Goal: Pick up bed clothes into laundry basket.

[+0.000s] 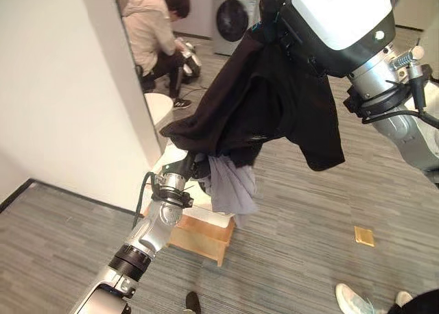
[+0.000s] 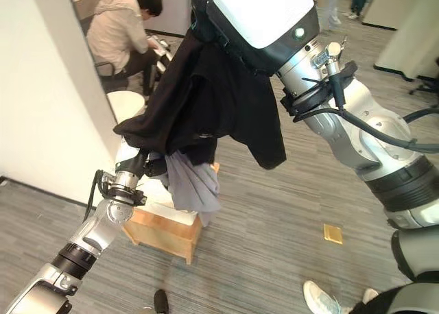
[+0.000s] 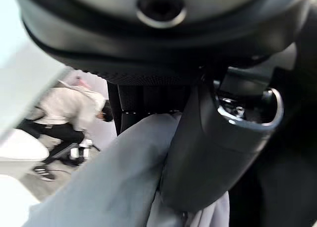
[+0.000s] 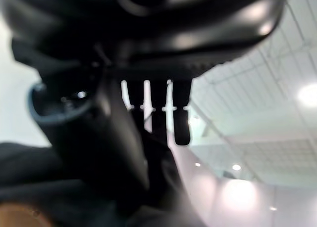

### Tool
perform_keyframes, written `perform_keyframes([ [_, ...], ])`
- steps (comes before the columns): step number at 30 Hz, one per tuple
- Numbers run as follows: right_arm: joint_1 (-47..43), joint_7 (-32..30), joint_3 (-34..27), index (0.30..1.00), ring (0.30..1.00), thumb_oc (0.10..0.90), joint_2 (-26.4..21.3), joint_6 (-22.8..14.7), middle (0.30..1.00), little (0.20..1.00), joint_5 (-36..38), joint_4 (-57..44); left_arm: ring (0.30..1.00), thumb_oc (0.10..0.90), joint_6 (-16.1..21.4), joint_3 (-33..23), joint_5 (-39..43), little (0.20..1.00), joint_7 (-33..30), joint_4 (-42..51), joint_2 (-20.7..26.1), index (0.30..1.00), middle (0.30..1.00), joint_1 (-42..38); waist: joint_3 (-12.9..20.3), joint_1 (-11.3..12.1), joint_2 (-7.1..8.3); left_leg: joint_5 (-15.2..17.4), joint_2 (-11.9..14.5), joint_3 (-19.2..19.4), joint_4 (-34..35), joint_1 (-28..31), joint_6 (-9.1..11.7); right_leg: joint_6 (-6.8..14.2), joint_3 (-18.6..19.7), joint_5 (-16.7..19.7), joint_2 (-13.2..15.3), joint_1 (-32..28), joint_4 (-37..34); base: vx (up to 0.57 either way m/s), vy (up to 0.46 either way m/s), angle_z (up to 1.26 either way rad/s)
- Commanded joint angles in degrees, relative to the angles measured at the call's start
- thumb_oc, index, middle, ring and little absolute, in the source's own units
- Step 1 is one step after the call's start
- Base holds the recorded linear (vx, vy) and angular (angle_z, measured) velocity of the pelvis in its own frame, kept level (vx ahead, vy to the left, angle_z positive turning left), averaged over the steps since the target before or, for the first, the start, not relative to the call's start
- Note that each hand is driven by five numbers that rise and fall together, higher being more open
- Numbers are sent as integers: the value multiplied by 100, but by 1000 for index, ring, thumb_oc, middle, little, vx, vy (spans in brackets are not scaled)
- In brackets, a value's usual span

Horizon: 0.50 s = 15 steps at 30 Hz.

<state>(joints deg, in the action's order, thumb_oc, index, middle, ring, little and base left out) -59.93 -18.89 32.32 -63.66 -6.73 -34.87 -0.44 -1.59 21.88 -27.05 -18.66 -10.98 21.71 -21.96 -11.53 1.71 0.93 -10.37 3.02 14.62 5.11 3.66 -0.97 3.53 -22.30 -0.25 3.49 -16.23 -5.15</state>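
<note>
The right hand (image 4: 148,113), raised high, has soft black cloth (image 1: 274,101) draped in limp folds over its fingers. Below, the left hand (image 3: 198,152) pinches thin grey fabric (image 1: 230,187) above a boxy wooden stool (image 1: 202,235).

Both eye views look steeply down from the robot's head at the wooden box (image 1: 200,236) on the grey floor (image 2: 274,238), from spots slightly apart. They share the box, the black garment (image 1: 274,101) above it, the grey cloth (image 2: 193,184) and the crouching person (image 1: 154,29) beyond it. The left wrist view sits very close behind the left hand (image 3: 198,152), facing past it toward that person. The right wrist view sits as close behind the right hand (image 4: 99,133), tilted up at the ceiling (image 4: 257,138).
</note>
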Motion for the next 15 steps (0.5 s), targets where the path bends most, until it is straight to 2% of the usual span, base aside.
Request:
perform_keyframes([
  [1, -952, -362, -143, 300, 300, 400, 84, 511, 300, 300, 207, 804, 300, 400, 614, -144, 70, 300, -173, 860, -88, 300, 300, -143, 614, 251, 199, 1073, 419, 252, -11, 333, 594, 381, -33, -415, 444, 400, 15, 7, 16, 15],
  [2, -1078, -354, -70, 300, 300, 400, 139, 551, 300, 300, 186, 908, 300, 400, 618, -112, 108, 300, -160, 850, -99, 300, 300, -121, 614, 305, 227, 1072, 421, 236, -11, 324, 599, 386, -61, -412, 442, 405, 15, 6, 10, 13],
  [3, -1563, -378, 255, 300, 300, 400, 288, 621, 300, 300, 175, 1243, 300, 400, 628, -80, 227, 300, -127, 843, -128, 300, 300, -92, 603, 393, 257, 1055, 430, 212, -11, 287, 610, 388, -98, -408, 448, 425, 15, -1, 7, 11],
  [7, -1956, -415, 507, 300, 300, 400, 474, 698, 300, 300, 189, 1627, 300, 400, 717, -87, 361, 300, -7, 1089, -101, 300, 300, 146, 568, 539, 288, 1026, 443, 173, -11, 232, 626, 393, -156, -395, 443, 447, 15, -12, 0, 4],
  [8, -2082, -423, 524, 300, 300, 400, 585, 721, 300, 300, 192, 1790, 300, 400, 812, -88, 437, 300, 97, 1264, -81, 300, 300, 438, 525, 659, 299, 1010, 451, 132, -11, 185, 638, 404, -199, -390, 447, 465, 15, -28, 1, 9],
  [15, -1680, -349, 372, 300, 300, 400, 730, 752, 300, 300, 28, 1876, 300, 400, 936, -295, 799, 300, 370, 1694, 93, 300, 300, 1321, 429, 937, 328, 918, 455, -40, -11, -78, 658, 452, -370, -370, 453, 585, 15, -30, -3, 17],
])
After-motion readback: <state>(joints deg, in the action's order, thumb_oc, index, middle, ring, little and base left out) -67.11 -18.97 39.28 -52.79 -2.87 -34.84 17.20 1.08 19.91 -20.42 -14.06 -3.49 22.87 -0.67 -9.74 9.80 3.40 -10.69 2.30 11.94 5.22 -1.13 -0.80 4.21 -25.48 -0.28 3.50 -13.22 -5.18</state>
